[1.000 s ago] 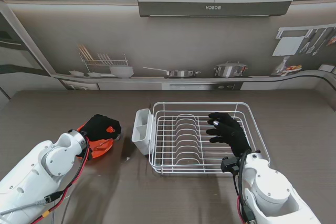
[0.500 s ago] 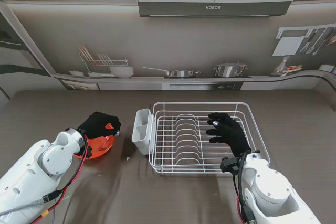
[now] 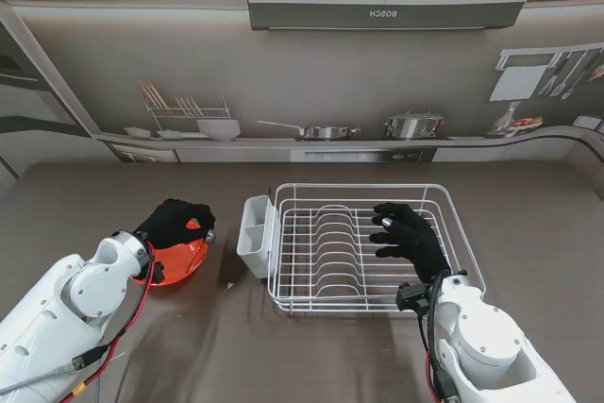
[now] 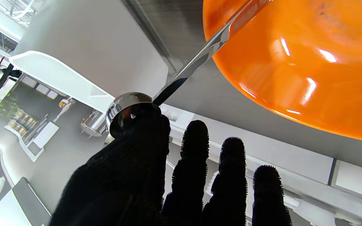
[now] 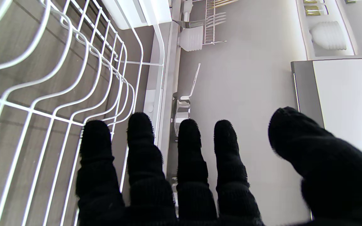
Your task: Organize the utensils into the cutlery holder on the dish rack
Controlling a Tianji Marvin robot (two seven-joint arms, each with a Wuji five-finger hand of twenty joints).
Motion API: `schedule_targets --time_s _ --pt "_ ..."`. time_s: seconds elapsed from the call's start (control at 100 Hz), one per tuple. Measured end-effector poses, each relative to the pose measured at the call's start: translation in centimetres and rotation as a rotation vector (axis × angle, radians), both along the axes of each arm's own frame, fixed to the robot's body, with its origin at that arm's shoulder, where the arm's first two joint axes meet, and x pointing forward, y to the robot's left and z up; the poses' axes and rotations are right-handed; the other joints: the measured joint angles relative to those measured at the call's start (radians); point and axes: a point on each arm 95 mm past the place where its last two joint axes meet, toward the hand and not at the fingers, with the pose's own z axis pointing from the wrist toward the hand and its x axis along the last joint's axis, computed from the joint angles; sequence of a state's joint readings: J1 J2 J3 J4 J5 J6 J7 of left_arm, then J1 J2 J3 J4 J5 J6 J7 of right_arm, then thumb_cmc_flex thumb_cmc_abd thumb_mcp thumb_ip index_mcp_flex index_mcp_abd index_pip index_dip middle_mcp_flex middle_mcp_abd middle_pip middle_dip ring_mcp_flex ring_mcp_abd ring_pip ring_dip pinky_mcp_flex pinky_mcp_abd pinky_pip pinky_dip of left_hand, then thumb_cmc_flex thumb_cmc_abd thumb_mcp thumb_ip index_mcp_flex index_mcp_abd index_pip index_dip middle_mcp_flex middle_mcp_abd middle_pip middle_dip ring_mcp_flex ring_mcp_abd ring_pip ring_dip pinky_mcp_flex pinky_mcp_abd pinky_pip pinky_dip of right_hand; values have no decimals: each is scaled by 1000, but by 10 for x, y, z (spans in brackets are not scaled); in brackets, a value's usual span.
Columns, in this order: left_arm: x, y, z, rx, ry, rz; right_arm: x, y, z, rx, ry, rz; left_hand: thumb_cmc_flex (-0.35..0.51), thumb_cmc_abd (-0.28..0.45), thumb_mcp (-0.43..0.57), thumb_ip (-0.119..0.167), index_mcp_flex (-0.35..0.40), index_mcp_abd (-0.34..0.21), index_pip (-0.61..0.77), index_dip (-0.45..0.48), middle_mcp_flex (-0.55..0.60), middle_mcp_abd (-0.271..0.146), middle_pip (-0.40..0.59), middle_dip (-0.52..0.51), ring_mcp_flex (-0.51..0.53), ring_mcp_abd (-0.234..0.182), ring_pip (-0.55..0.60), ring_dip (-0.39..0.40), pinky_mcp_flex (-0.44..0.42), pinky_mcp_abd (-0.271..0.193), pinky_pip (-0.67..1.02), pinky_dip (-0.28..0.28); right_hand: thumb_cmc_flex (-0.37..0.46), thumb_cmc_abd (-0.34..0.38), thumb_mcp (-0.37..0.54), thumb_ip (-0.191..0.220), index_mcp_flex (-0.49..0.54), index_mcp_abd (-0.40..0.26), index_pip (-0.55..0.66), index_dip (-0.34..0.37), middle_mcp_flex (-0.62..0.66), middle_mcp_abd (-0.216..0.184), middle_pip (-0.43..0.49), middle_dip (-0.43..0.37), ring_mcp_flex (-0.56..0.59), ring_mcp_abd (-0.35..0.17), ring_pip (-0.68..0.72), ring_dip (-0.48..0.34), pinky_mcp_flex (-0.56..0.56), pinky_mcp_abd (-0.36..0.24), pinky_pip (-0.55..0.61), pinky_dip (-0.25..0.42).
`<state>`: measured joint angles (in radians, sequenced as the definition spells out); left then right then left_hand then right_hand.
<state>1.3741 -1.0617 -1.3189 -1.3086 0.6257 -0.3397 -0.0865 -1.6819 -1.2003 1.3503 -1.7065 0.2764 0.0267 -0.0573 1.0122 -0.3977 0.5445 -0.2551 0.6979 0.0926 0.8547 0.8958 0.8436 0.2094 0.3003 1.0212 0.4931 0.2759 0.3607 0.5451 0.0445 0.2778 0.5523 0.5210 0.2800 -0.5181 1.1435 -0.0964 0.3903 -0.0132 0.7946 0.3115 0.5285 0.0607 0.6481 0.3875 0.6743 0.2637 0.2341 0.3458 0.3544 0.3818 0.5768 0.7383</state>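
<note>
While the left hand [image 3: 176,223] pinches a spoon [image 4: 181,80] over the orange bowl [image 3: 179,259], the cutlery holder [image 3: 256,234] appears unfilled; the right hand [image 3: 410,238] rests spread, holding nothing.

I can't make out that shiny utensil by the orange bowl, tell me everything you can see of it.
The spoon looks like polished metal, mirror-bright, with a long flat handle and a rounded bowl end. The handle slants across the orange bowl, apparently resting on its rim. The rounded end sits against the thumb of the gloved left hand, which seems to pinch it, though the other fingers point straight. In the stand view only a small glint shows at the hand.
</note>
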Motion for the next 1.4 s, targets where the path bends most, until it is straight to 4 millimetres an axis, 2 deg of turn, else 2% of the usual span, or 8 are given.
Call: schedule_targets --time_s 0.15,0.17,0.25,0.26,0.37,0.39,0.92,1.4 --pt "-2 1 4 -23 -3 9 0 0 0 0 1 2 -11 -1 16 -1 0 1 4 10 0 -1 1 0 0 0 0 0 0 0 0 0 0 0 0 0 0 0 0 0 0 0 0 0 0 0 0 0 0 0 0 0" --pt "-2 1 4 -23 -4 8 0 0 0 0 1 2 -13 -2 27 -22 0 1 8 11 0 -1 1 0 0 0 0 0 0 0 0 0 0 0 0 0 0 0 0 0 0 0 0 0 0 0 0 0 0 0 0 0" --pt "-2 1 8 -27 -6 6 0 0 -1 0 2 2 -24 -12 52 -22 0 1 16 14 1 -3 1 0 0 1 0 0 0 0 0 0 0 0 0 0 0 0 0 0 0 0 0 0 0 0 0 0 0 0 0 0" --pt "-2 1 8 -27 -6 5 0 0 -1 0 2 2 -25 -12 56 -34 0 1 17 15 1 -3 1 0 0 1 0 0 0 0 0 0 0 0 0 0 0 0 0 0 0 0 0 0 0 0 0 0 0 0 0 0" --pt "-3 1 14 -29 -13 -1 0 0 -1 0 2 2 -34 -12 66 -34 0 1 23 17 1 -5 1 0 0 1 0 0 0 0 0 0 0 0 0 0 0 0 0 0 0 0 0 0 0 0 0 0 0 0 0 0" --pt "-3 1 15 -30 -14 -2 0 0 -1 0 2 2 -34 -12 68 -42 0 1 24 17 1 -5 1 0 0 1 0 0 0 0 0 0 0 0 0 0 0 0 0 0 0 0 0 0 0 0 0 0 0 0 0 0" --pt "-9 -5 41 -98 -50 -15 0 1 -1 -1 6 6 -45 -22 87 -42 0 1 38 25 2 -12 2 0 1 1 0 0 0 0 0 0 0 0 0 0 0 0 0 0 0 0 0 0 0 0 0 0 0 0 0 0" --pt "16 -32 62 -202 -87 -77 0 1 -2 -1 6 4 -46 -22 87 -42 0 4 41 25 3 -12 2 0 1 1 0 0 0 0 0 0 0 0 0 0 0 0 0 0 0 0 0 0 0 0 0 0 0 0 0 0"
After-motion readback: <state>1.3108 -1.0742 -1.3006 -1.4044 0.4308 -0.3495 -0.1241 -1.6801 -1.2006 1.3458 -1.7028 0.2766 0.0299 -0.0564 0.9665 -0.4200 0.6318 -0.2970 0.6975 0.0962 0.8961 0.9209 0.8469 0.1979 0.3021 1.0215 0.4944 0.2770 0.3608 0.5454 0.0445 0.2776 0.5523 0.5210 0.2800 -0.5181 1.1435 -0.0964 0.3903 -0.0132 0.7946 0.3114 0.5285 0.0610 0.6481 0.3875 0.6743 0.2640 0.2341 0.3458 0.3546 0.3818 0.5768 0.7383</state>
